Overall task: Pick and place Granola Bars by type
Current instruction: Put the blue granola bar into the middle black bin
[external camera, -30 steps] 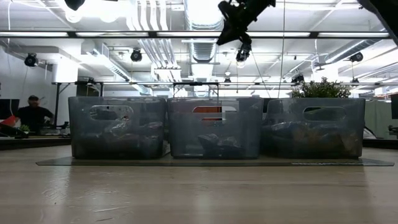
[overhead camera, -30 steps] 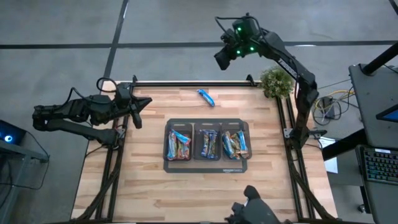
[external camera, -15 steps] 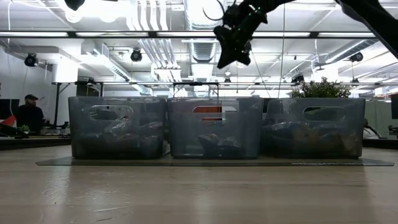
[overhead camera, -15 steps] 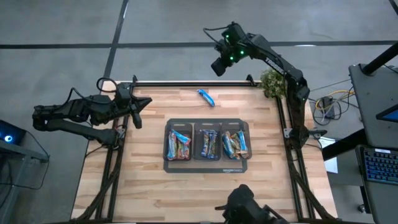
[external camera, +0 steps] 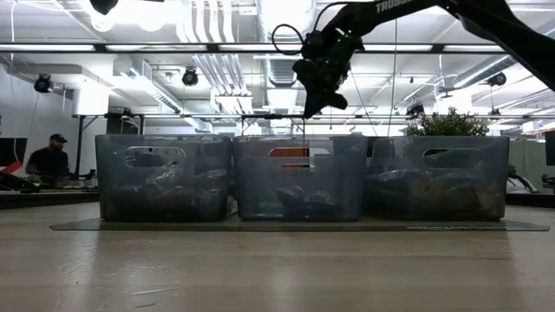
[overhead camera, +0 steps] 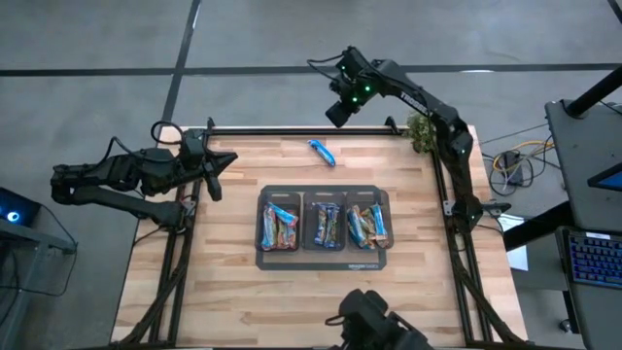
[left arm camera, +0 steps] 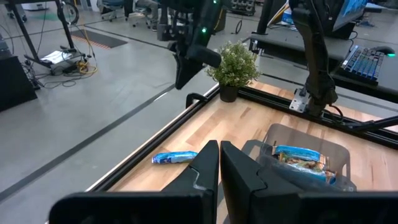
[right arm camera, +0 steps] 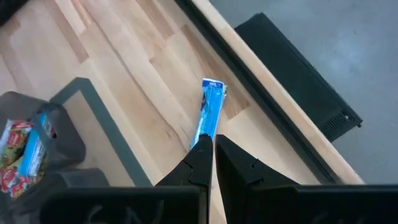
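lone blue bar [overhead camera: 323,152] behind three bins [overhead camera: 324,226], potted plant [overhead camera: 420,128]

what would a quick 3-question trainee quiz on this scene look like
1. True or false: a loose blue bar lies on the table, outside the bins.
2. How many bins sit on the tray?
3. Which gripper is raised over the table's far edge near the plant: A) left B) right?

Key: 1 true; 2 three; 3 B. Both grippers are shut and hold nothing.
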Action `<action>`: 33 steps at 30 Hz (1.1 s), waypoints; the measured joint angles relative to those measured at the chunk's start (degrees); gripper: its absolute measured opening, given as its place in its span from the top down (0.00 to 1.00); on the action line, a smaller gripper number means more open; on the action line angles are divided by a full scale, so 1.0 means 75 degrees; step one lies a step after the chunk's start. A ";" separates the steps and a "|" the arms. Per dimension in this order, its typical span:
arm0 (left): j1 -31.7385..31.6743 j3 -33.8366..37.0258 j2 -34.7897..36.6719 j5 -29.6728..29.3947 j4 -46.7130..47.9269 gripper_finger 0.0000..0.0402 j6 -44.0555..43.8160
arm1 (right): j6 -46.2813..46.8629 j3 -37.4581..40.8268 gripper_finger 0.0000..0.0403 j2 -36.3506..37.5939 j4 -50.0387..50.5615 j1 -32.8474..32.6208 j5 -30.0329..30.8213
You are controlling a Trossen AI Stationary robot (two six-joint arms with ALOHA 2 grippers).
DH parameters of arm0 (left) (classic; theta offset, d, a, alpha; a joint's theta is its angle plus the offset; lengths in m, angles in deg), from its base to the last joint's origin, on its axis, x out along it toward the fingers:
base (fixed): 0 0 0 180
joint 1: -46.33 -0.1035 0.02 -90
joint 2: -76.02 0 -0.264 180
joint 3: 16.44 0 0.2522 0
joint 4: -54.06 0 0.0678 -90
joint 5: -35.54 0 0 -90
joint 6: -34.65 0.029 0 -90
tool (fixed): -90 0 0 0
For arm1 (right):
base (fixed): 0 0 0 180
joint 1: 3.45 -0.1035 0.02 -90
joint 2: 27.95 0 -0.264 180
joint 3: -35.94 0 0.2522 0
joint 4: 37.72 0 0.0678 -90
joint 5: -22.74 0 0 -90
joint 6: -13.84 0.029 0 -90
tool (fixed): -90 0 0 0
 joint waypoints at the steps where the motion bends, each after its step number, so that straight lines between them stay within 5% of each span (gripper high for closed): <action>1: 0.0000 -0.0002 -0.0001 -0.0004 0.0000 1.00 0.0000 | -0.0064 0.0000 0.97 -0.0030 0.0021 -0.0029 0.0008; 33: -0.0006 0.0012 -0.0002 -0.0201 0.0054 1.00 -0.0050 | -0.0263 0.0003 0.97 -0.1485 0.0041 -0.0710 0.0112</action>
